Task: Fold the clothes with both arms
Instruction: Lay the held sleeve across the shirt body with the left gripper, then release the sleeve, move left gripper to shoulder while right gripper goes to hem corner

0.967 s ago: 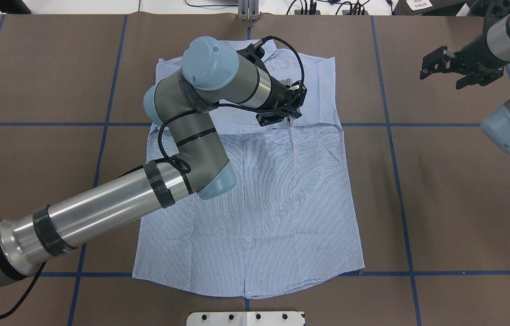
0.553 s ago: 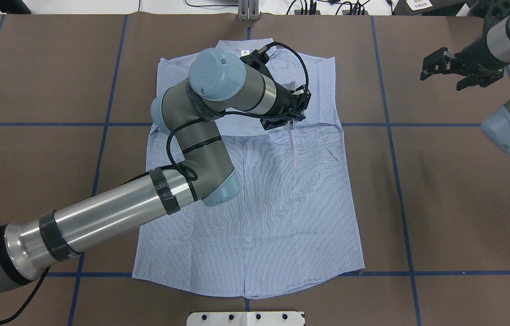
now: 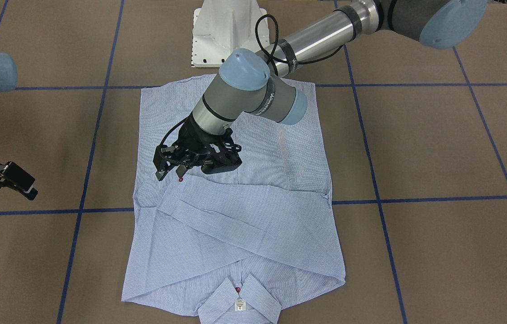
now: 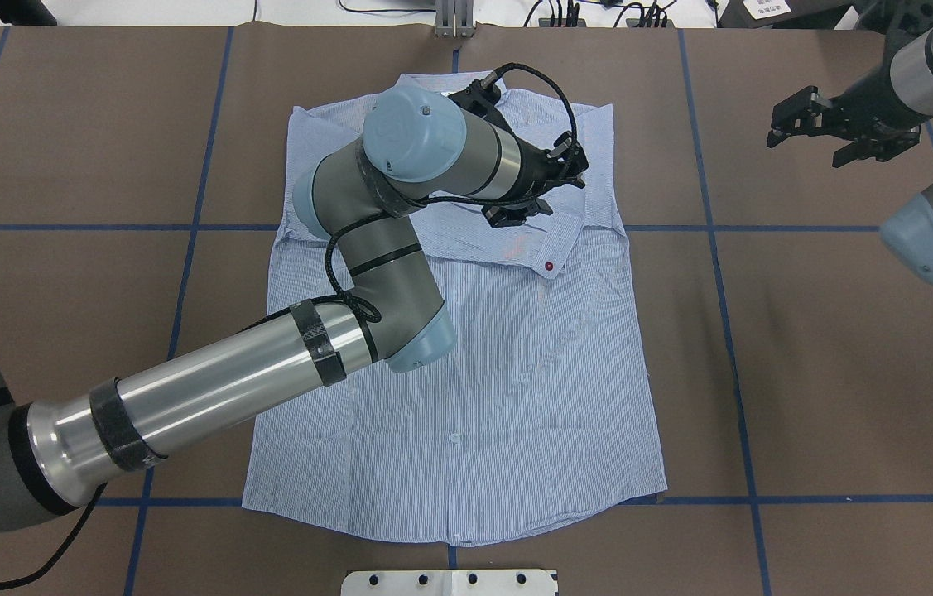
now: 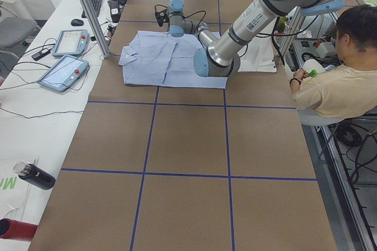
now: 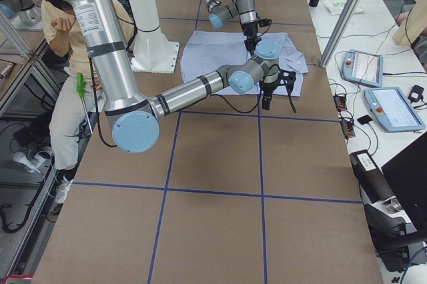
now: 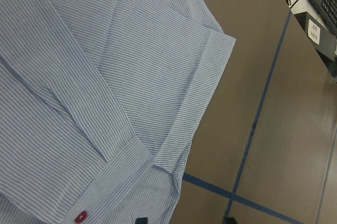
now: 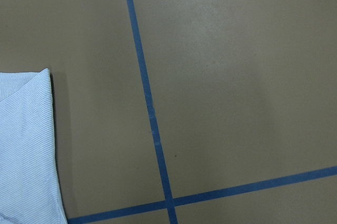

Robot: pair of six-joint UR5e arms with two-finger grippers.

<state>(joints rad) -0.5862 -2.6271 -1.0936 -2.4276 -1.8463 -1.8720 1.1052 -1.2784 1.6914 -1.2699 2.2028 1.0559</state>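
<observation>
Now, left gripper (image 3: 170,173) above the striped shirt's (image 4: 516,372) folded sleeve cuff (image 4: 553,248), jaws apart, empty, right gripper (image 4: 812,132) well right of it, spread, empty.

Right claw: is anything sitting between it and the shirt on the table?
Nothing visible. The right claw hangs open off the shirt's right edge. Only bare brown table and a strip of blue tape lie between them.

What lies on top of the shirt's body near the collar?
Folded sleeves lie across it; one cuff with a red button ends beside the left claw. The cloth underneath is hidden.
</observation>
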